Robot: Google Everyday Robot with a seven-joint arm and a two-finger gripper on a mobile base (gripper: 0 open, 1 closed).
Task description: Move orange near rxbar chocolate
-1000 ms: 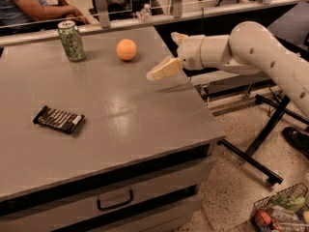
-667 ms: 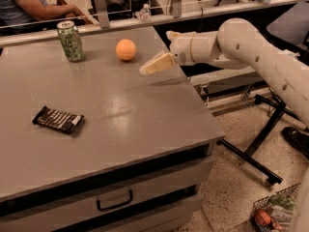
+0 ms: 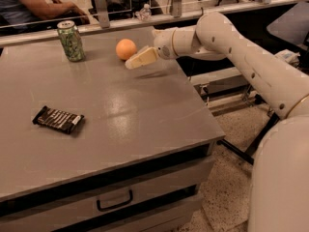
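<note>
A wide grey bench (image 3: 145, 115) with drawers in its front fills most of the view. A thick white robot arm (image 3: 251, 62) reaches in from the right, over the bench's far right corner.

Behind a rail at the back left, a seated person's forearm (image 3: 43, 6) rests on another surface.

On the near left of the bench lies the rxbar chocolate (image 3: 58, 120), flat, in a dark wrapper with pale lettering and a white end pointing right. At the far left stands a green patterned drink can (image 3: 71, 41), upright.

The gripper (image 3: 131, 64), a pale cream wedge at the end of the arm, hovers just above the bench top, angled down and to the left. Its tip is just beside the orange, to the right and slightly in front; contact cannot be made out. Whether the gripper is open or closed cannot be told from this angle.

The orange (image 3: 126, 49) sits on the bench at the far edge, right of the can and well apart from the bar.

Judging by its look, the orange is firm, fairly light and smooth-skinned. Being round, it will likely roll away if nudged from one side. The safest hold is probably across its widest part, squarely through the middle, with moderate pressure so the skin does not slip. An off-centre squeeze could squirt it out towards the bench's back edge.
</note>
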